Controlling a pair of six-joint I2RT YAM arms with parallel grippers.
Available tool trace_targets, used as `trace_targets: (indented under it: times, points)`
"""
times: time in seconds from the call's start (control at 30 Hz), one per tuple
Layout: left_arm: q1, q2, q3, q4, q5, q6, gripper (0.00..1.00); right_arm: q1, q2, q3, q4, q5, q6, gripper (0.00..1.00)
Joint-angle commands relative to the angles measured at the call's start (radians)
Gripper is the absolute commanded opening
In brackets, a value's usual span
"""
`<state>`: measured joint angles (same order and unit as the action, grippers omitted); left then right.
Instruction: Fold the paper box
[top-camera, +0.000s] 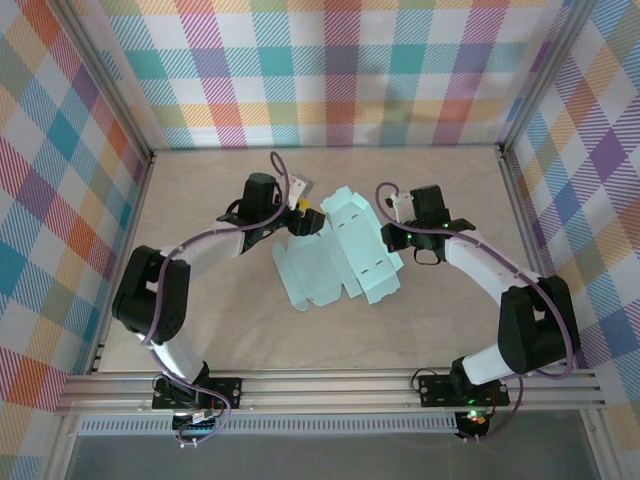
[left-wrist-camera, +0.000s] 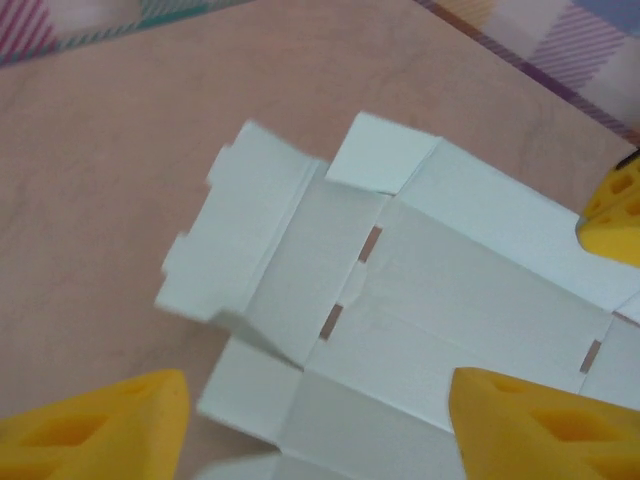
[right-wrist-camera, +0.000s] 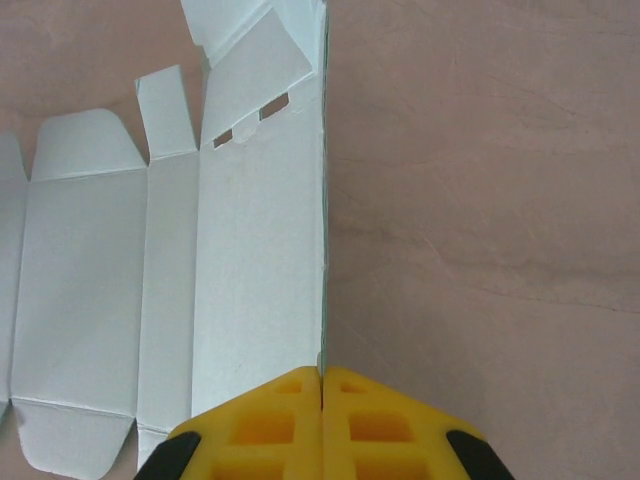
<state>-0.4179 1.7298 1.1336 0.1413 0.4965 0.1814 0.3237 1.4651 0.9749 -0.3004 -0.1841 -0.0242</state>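
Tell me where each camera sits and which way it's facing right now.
Top external: above and behind the bases, looking down on the table; both arms show, left gripper and right gripper at the paper box.
Left wrist: on the left arm, looking down past its open fingers at the box's panels.
Right wrist: on the right arm, looking along a panel seen edge-on, pinched in its shut fingers.
Both wrist views share the box's paired slots.

You will find the paper box (left-wrist-camera: 470, 300) running off the bottom and right edges of the left wrist view, its left flap blurred. The fingers (left-wrist-camera: 100, 430) of the left gripper (left-wrist-camera: 315, 410) are cropped at the bottom edge. In the right wrist view the box exits at left and top, and its edge disappears between the pads (right-wrist-camera: 270, 425) of the right gripper (right-wrist-camera: 322, 378).
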Motion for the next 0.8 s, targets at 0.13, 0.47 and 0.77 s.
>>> trace_targets:
  times: [0.13, 0.47, 0.77]
  points:
    - [-0.005, 0.215, 0.36, -0.228, 0.237, 0.25, 0.49, 0.006, 0.048, 0.067, -0.084, 0.019, -0.136, 0.0]
    - [-0.021, 0.444, 0.704, -0.524, 0.388, 0.368, 0.5, 0.006, 0.079, 0.105, -0.102, 0.038, -0.146, 0.0]
    - [-0.035, 0.546, 0.815, -0.634, 0.481, 0.433, 0.5, 0.005, 0.096, 0.115, -0.093, -0.007, -0.134, 0.0]
